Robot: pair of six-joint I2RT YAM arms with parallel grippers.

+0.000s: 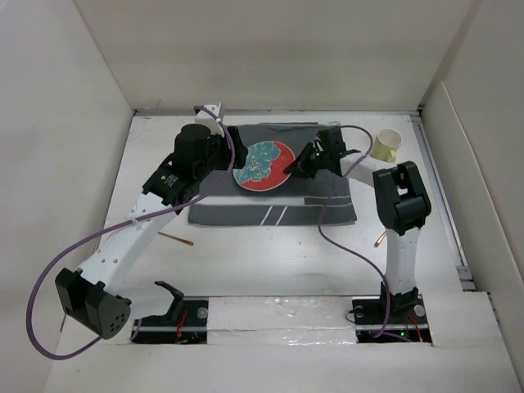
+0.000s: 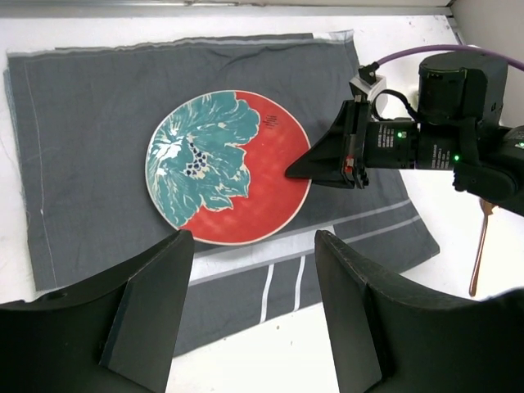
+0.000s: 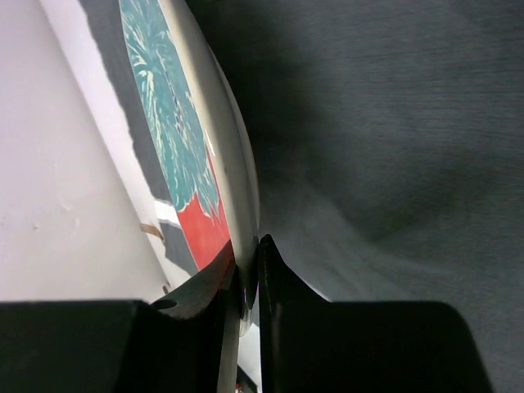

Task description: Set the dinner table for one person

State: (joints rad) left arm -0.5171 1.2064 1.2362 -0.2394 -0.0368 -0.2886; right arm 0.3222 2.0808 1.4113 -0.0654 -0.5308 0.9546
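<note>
A round plate [image 1: 264, 165] with a red and teal flower pattern is held tilted above a dark grey striped cloth [image 1: 270, 209] on the white dinner table [image 1: 270, 262]. My right gripper [image 1: 296, 166] is shut on the plate's right rim; the right wrist view shows the rim [image 3: 237, 221] pinched between both fingers. The left wrist view shows the plate [image 2: 225, 168] and the right gripper [image 2: 299, 172] at its edge. My left gripper [image 2: 254, 270] [image 1: 214, 160] is open and empty, hovering above the cloth, left of the plate.
A pale yellow cup [image 1: 386, 145] stands at the back right. A copper utensil [image 1: 380, 238] lies right of the cloth, also in the left wrist view [image 2: 479, 254]. A thin wooden stick [image 1: 175, 238] lies left of the cloth. White walls enclose the table.
</note>
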